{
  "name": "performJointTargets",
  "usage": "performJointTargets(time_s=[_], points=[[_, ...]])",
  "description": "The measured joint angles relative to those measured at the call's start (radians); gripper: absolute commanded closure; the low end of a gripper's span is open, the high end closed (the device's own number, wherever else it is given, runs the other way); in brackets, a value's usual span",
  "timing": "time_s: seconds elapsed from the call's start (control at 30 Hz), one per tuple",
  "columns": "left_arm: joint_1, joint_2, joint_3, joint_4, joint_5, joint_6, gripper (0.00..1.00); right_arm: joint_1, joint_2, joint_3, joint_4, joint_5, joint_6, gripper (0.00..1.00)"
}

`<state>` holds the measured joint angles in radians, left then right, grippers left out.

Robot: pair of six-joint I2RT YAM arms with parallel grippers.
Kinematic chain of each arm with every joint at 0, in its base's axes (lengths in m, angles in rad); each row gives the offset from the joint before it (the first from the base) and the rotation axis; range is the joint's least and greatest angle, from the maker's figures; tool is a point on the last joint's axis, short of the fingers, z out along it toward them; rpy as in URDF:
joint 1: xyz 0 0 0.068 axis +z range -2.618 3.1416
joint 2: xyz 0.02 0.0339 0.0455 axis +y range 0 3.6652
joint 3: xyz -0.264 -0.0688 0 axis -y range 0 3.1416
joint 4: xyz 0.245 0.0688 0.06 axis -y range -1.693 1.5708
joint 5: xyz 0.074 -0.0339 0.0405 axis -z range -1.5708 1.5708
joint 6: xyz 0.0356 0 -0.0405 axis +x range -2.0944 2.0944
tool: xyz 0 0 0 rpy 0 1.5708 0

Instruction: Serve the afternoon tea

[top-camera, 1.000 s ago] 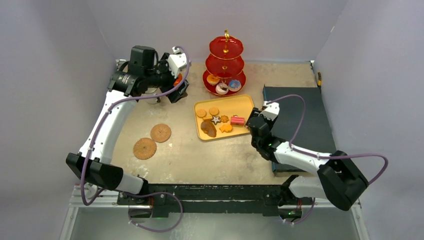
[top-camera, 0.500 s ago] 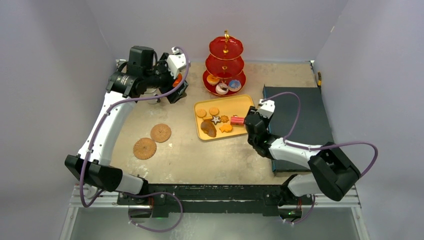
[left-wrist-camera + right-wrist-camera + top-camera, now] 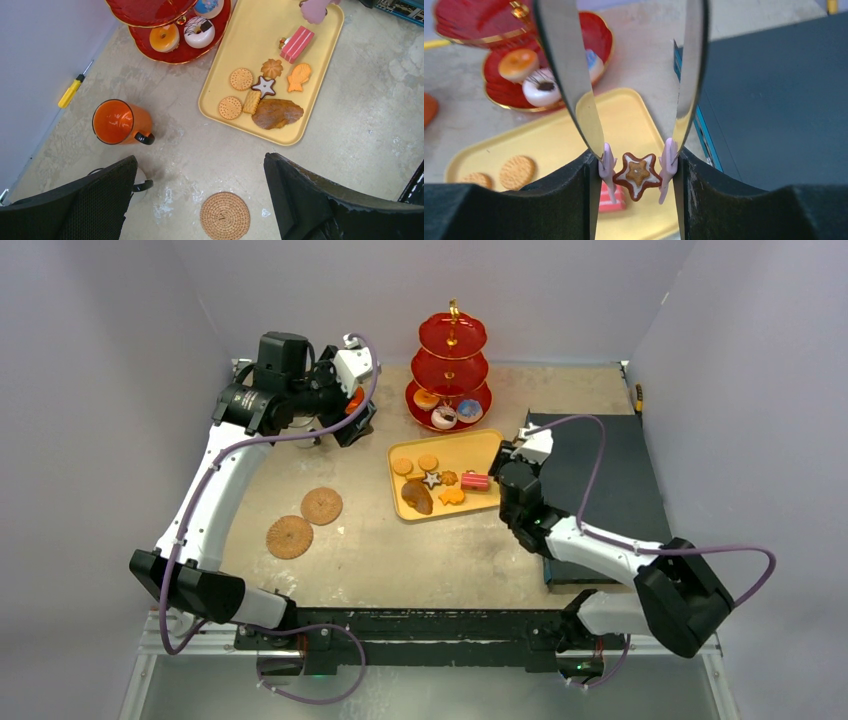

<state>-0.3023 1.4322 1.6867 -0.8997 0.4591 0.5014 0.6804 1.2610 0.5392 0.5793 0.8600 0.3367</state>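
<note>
My right gripper (image 3: 636, 161) is shut on metal tongs with pink tips (image 3: 607, 165), and the tongs pinch a star biscuit (image 3: 638, 175) above the right end of the yellow tray (image 3: 483, 447). The tray holds biscuits, a second star (image 3: 263, 86), a croissant (image 3: 276, 113) and a pink wafer (image 3: 297, 43). The red three-tier stand (image 3: 452, 370) carries three donuts on its bottom tier. My left gripper (image 3: 200, 200) is open and empty, high above the table. Below it are the orange mug (image 3: 117, 122), a coaster (image 3: 225, 216) and the white mug (image 3: 139, 181), mostly hidden by my left finger.
Two round coasters (image 3: 321, 505) (image 3: 289, 537) lie side by side at the table's left front. A dark mat (image 3: 600, 480) covers the right side. A yellow screwdriver (image 3: 72, 91) lies by the back wall. Grey walls close in the back and both sides.
My right gripper has shifted slightly toward the back of the table with the tongs and star over the tray's right end. The left arm has not moved.
</note>
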Motion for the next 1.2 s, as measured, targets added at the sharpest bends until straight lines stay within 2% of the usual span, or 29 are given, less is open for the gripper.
performJointTargets(time_s=[0.17, 0.33, 0.57, 0.83, 0.97, 1.07, 1.2], points=[[0.000, 0.000, 0.000, 0.000, -0.002, 0.000, 0.02, -0.036, 0.064, 0.129, 0.100, -0.057, -0.096, 0.59], [0.000, 0.000, 0.000, 0.000, -0.004, 0.000, 0.02, -0.128, 0.241, 0.335, 0.240, -0.171, -0.166, 0.59], [0.000, 0.000, 0.000, -0.008, -0.022, 0.018, 0.02, -0.219, 0.462, 0.575, 0.322, -0.299, -0.224, 0.59], [0.000, 0.000, 0.000, -0.008, -0.031, 0.031, 0.02, -0.256, 0.583, 0.673, 0.389, -0.366, -0.253, 0.57], [0.000, 0.000, 0.000, -0.008, -0.036, 0.039, 0.02, -0.263, 0.628, 0.690, 0.422, -0.398, -0.253, 0.52], [0.000, 0.000, 0.000, -0.009, -0.037, 0.042, 0.02, -0.266, 0.654, 0.700, 0.438, -0.414, -0.253, 0.41], [0.000, 0.000, 0.000, -0.011, -0.039, 0.042, 0.02, -0.269, 0.669, 0.709, 0.443, -0.428, -0.261, 0.34]])
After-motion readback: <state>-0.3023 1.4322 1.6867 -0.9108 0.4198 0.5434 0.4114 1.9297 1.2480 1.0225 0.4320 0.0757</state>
